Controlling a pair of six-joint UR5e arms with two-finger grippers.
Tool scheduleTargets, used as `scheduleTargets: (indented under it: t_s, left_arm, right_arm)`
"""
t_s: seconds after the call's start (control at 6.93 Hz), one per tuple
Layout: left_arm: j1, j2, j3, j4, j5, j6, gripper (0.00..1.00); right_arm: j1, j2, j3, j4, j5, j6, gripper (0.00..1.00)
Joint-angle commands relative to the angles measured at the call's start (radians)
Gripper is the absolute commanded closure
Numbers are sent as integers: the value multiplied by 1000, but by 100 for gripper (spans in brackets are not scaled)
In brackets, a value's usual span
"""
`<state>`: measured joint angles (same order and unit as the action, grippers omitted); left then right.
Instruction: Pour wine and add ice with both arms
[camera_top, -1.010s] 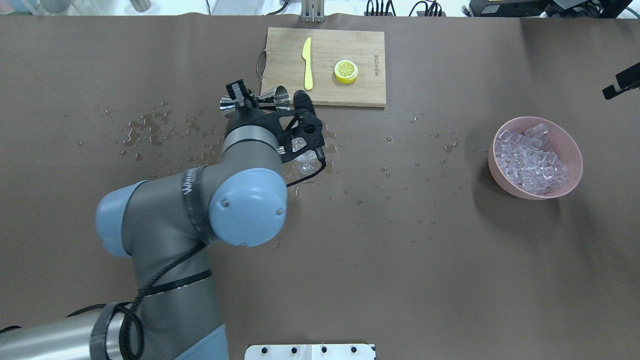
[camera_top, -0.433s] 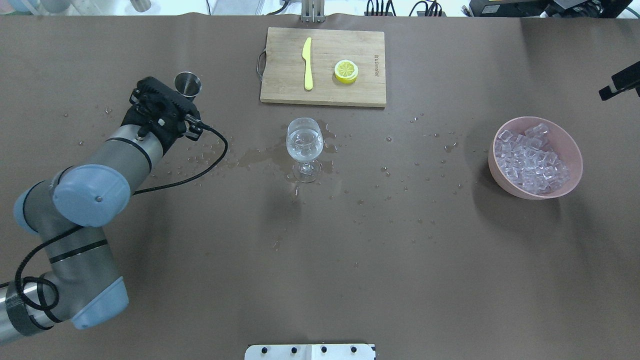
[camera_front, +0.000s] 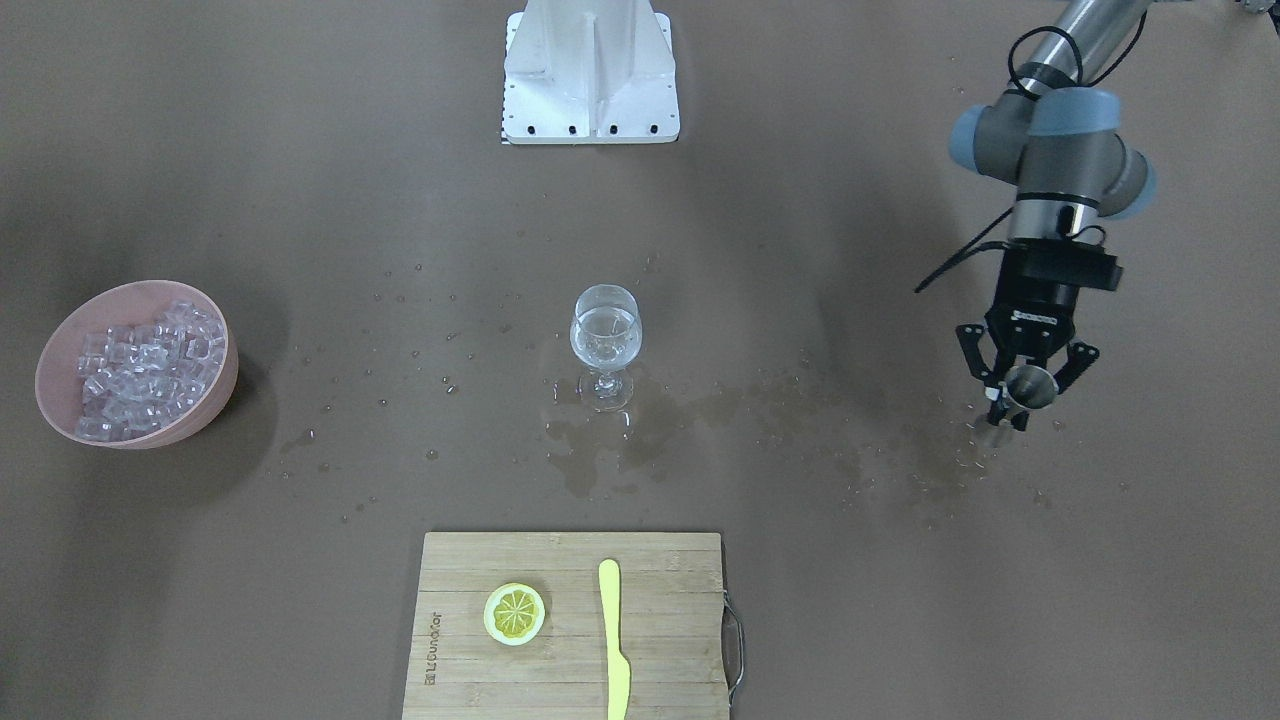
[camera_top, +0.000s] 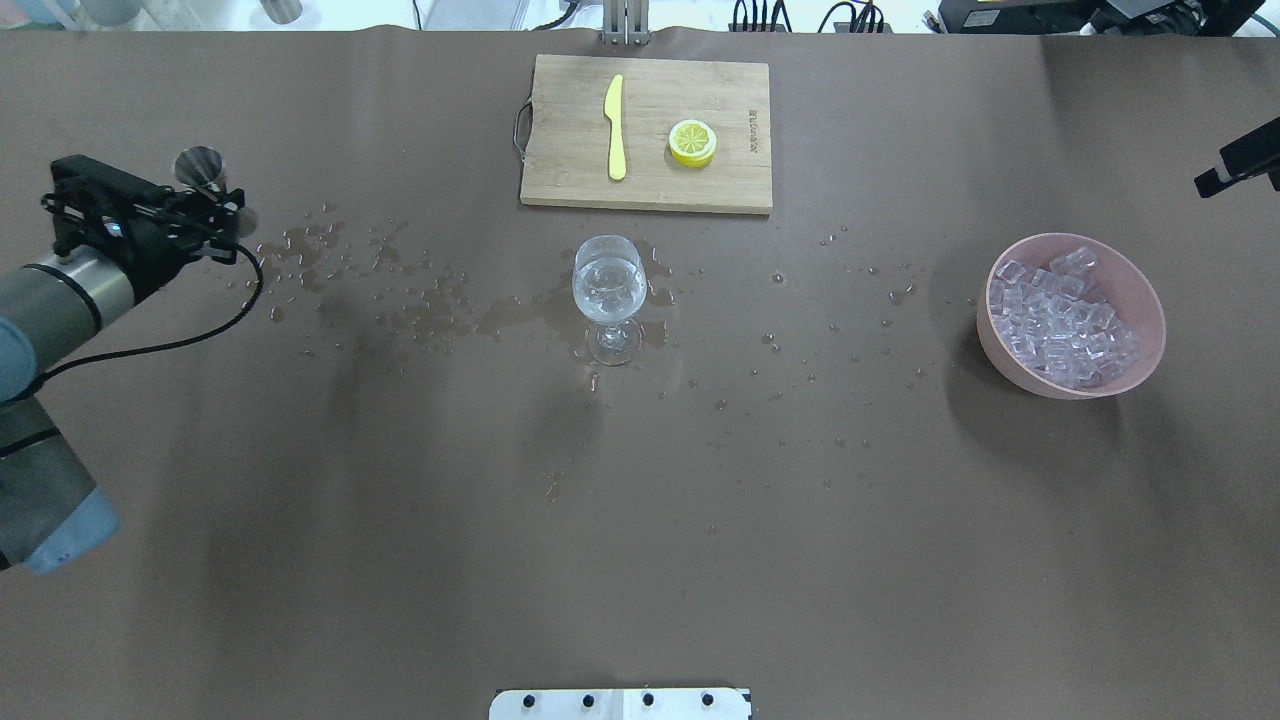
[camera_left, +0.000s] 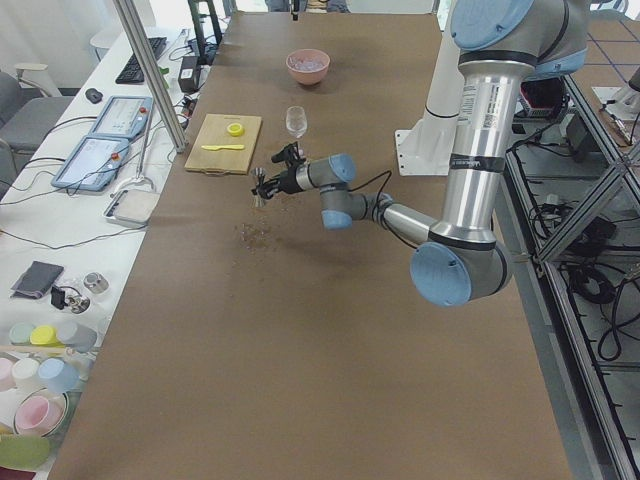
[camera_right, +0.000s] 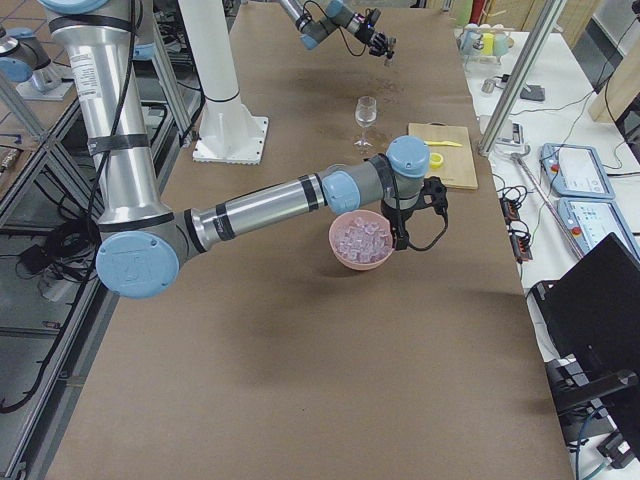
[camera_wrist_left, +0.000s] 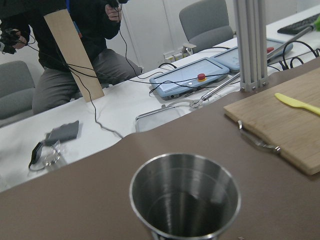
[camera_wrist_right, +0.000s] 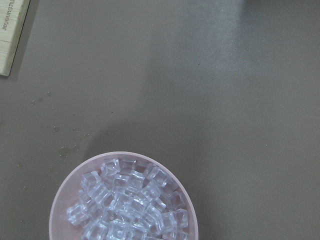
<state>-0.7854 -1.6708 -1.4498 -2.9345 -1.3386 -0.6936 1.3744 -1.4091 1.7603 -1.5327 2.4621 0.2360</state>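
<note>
A wine glass (camera_top: 608, 290) stands upright mid-table with a little clear wine in its bowl; it also shows in the front view (camera_front: 604, 335). Many small clear ice cubes (camera_top: 1060, 315) fill a pink bowl (camera_top: 1145, 290) at the right, also seen from the right wrist (camera_wrist_right: 125, 205). My left gripper (camera_front: 1022, 388) is shut on a steel jigger (camera_front: 1025, 380) (camera_top: 200, 165), upright, far to the left of the glass. The left wrist view looks into the jigger's empty cup (camera_wrist_left: 185, 197). My right gripper (camera_top: 1238, 165) shows only as a black piece beyond the bowl; its fingers are hidden.
A wooden cutting board (camera_top: 700, 185) at the back centre carries a yellow knife (camera_top: 615, 125) and a lemon slice (camera_top: 692, 142). Spilled drops and a wet patch (camera_top: 400, 290) run from the glass leftward. The white base block (camera_front: 590, 70) sits at the robot's edge.
My left arm has swung from above the wine glass far to the left. The jigger went from tipped over the glass to upright. The glass now stands uncovered.
</note>
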Motion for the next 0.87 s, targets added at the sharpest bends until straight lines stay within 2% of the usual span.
scheduleTargets:
  t_s: [0.0, 0.14, 0.29, 0.72]
  left_arm:
    - [-92, 46, 129, -145, -123, -90, 100]
    - [-95, 66, 193, -217, -123, -90, 100]
    - [-95, 83, 215, -251, -120, -89, 100]
    - [-92, 94, 241, -262, -114, -98, 100]
  right_arm:
    - [-6, 2, 7, 8, 0, 14, 0]
    - [-23, 2, -1, 63, -5, 69, 0]
    - [-43, -1, -4, 113, -12, 129, 0]
    - [-60, 1, -2, 123, -32, 143, 0]
